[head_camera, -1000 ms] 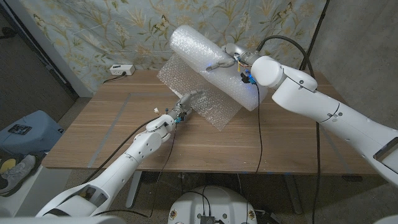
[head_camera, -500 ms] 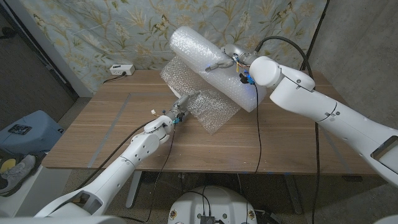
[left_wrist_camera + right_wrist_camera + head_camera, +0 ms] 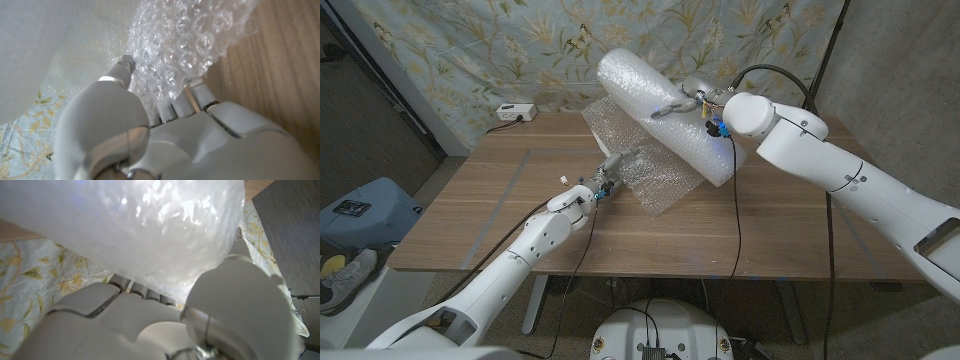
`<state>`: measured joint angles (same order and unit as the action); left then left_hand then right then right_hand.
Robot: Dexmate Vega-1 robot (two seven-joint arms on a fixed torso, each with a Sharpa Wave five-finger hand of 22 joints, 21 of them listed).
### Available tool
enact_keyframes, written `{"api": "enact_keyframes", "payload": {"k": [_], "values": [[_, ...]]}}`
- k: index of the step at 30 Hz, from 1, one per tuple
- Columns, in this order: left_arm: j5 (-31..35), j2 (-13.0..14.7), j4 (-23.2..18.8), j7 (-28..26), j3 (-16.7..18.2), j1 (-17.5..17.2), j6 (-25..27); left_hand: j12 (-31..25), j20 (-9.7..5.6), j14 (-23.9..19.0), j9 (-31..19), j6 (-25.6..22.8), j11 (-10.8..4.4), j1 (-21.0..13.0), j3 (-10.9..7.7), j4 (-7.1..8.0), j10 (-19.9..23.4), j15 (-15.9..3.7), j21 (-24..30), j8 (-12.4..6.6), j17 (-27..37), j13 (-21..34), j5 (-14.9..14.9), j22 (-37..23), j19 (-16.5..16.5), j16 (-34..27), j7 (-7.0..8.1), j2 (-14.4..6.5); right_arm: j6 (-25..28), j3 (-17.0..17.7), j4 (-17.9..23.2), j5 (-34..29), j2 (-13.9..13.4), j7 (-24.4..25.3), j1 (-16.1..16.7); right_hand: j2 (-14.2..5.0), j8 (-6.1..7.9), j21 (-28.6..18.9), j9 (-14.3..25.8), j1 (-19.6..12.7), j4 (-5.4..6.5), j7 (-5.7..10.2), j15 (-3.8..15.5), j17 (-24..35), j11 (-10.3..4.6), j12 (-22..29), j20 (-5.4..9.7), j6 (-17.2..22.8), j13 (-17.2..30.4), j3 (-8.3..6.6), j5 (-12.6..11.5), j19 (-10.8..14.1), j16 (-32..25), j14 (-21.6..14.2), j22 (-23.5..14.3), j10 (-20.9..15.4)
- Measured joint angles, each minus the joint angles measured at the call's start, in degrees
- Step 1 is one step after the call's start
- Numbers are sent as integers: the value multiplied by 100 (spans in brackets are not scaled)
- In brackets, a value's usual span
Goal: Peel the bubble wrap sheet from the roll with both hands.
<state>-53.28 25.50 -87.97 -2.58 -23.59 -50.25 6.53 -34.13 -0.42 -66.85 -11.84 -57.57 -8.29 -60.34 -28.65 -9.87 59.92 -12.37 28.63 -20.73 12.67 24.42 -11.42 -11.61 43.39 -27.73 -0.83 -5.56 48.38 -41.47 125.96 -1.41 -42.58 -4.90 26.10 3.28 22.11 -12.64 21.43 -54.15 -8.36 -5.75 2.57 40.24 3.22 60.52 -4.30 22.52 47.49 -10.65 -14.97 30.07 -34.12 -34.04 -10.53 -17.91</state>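
A thick roll of bubble wrap [image 3: 665, 110] slants over the far middle of the wooden table [image 3: 490, 200], its far end lifted. My right hand [image 3: 688, 100] grips the roll from its right side; the right wrist view has the roll [image 3: 150, 225] pressed against that hand [image 3: 150, 325]. A loose sheet [image 3: 655, 170] hangs from the roll down to the tabletop. My left hand [image 3: 610, 170] pinches the sheet's near-left edge, and in the left wrist view the sheet [image 3: 185, 45] sits between the thumb and fingers [image 3: 185, 102].
A white power strip [image 3: 515, 112] lies at the table's far left edge. A leaf-patterned curtain [image 3: 470, 50] hangs behind the table. A blue bag [image 3: 360, 215] sits on the floor to the left. Bare wood stretches across the near and left parts of the table.
The roll has turned and tipped a little, with its lower end drawn in toward the left. The loose sheet has shifted left and shortened on its right side; my left hand has crept slightly left.
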Motion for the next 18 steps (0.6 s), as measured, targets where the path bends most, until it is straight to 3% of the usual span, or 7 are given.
{"api": "enact_keyframes", "payload": {"k": [18], "values": [[-86, 138, 25, 249, -49, 141, 219, 0, -20, 26, -6, -1, -15, -3, 23, 23, -15, 18, 43, 45, 27, 98, 22, 1, -62, 63, 0, -3, -549, 532, -414, 1250, -59, 61, 263, 2, -31, 0, 22, -2, 0, -31, 18, 57, -16, 15, -31, 30, 0, 0, 42, 31, -25, -18, 0, -18]]}}
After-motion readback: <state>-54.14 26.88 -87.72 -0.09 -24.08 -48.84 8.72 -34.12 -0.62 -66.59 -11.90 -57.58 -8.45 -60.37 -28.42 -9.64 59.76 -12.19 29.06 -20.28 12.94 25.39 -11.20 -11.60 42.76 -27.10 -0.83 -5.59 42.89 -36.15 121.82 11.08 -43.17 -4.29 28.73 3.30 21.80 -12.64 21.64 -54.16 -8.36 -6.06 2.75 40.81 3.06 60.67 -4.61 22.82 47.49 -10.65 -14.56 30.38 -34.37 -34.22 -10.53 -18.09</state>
